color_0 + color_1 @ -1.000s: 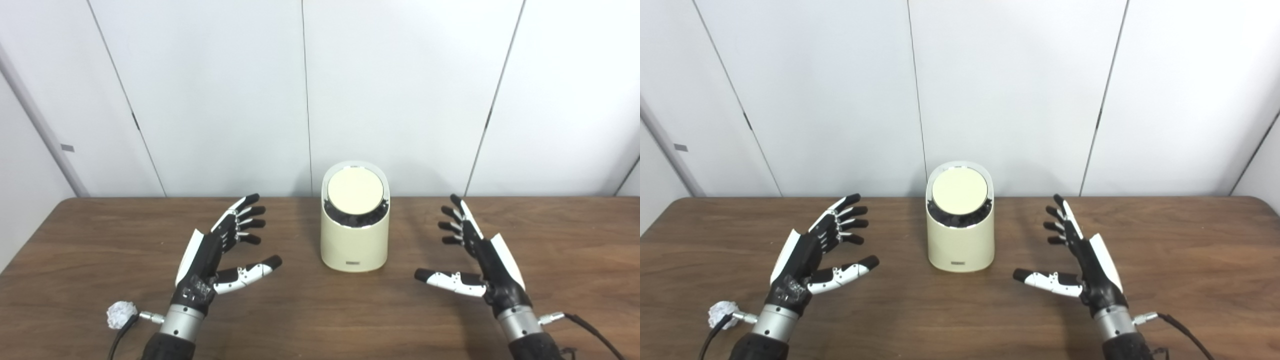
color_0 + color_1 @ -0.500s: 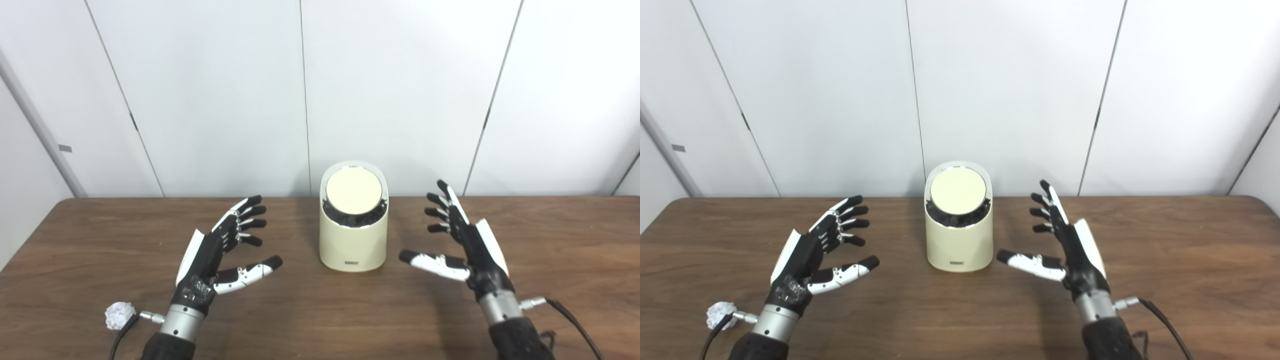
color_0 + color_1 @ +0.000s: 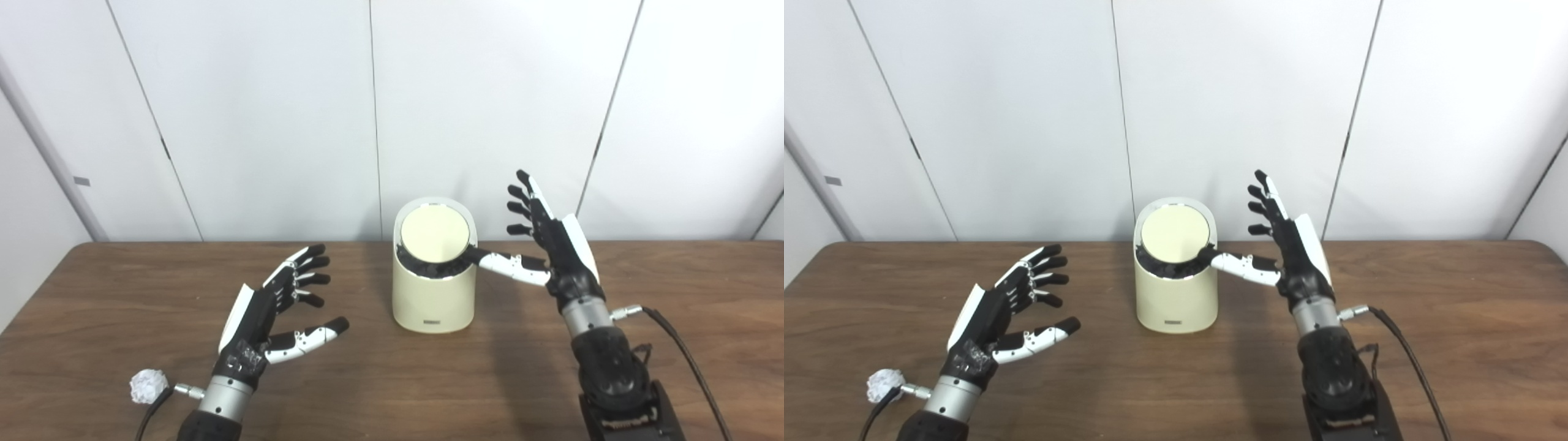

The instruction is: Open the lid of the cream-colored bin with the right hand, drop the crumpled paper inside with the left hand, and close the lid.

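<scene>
Lid (image 3: pixel 434 234) of the cream bin (image 3: pixel 433 300) lies at nine o'clock from my right hand (image 3: pixel 554 236), thumb tip not yet touching its rim; both hands are spread and empty, left hand (image 3: pixel 269 318) near paper (image 3: pixel 148 386).

A cream-coloured cylindrical plastic bin (image 3: pixel 433 300) stands upright near the far edge of the brown wooden table, a small dark label low on its front. Its round, flat cream lid (image 3: pixel 434 234) sits shut, tilted toward the camera (a dark ring shows beneath its lower rim). A small crumpled ball of white paper (image 3: pixel 149 386) lies on the table's near left, well apart from the bin.
</scene>
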You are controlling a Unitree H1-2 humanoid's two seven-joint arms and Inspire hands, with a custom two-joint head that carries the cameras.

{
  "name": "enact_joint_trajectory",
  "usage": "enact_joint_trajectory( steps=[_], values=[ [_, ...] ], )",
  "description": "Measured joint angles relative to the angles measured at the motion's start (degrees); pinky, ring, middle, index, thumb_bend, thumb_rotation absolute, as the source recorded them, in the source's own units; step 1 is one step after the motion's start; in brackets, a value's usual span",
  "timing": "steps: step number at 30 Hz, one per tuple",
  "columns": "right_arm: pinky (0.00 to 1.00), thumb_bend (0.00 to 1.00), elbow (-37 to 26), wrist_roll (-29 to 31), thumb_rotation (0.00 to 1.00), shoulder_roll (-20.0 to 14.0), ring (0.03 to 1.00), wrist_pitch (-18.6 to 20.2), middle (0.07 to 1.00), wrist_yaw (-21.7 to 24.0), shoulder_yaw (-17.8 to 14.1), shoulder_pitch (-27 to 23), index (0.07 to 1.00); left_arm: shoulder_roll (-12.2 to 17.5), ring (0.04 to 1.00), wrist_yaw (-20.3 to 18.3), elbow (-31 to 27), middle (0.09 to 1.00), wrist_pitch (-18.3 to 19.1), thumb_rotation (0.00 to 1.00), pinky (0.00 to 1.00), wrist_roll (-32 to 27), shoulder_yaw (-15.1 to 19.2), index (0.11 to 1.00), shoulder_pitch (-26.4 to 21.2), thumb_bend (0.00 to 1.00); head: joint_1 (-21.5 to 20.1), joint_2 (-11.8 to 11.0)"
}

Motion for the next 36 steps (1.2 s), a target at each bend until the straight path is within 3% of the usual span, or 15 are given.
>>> enact_joint_trajectory(
  steps=[5,12,18,31,36],
  values=[
    [0.69,0.85,0.9,-1.1,0.40,0.0,0.847,1.7,0.883,-0.2,0.6,-2.5,0.949,0.0,0.772,0.0,0.0,0.848,0.0,0.13,0.62,-0.1,0.0,0.888,0.0,0.70,0.1,0.1],
    [0.72,0.84,3.4,-4.2,0.39,-0.1,0.852,4.2,0.875,-0.8,2.6,-5.7,0.948,0.0,0.769,0.0,-0.2,0.848,0.2,0.13,0.63,-0.1,0.0,0.883,0.2,0.70,0.2,0.3],
    [0.66,0.80,4.2,-5.8,0.30,-0.1,0.837,7.3,0.879,-0.7,3.8,-7.4,0.936,0.0,0.773,0.0,-0.3,0.846,0.5,0.12,0.63,0.1,-0.1,0.879,0.2,0.70,0.4,0.4],
    [0.65,0.90,9.7,-6.8,0.28,0.2,0.804,7.3,0.868,-2.2,5.7,-9.1,0.906,-0.1,0.770,0.0,-0.3,0.847,0.5,0.12,0.62,0.7,-0.3,0.880,0.2,0.70,0.4,0.7],
    [0.73,0.91,10.6,-7.6,0.29,0.3,0.860,7.7,0.898,-2.1,6.9,-10.0,0.918,-0.1,0.766,0.0,-0.4,0.851,0.7,0.12,0.60,0.7,-0.3,0.882,0.2,0.71,0.5,0.8]
  ],
)
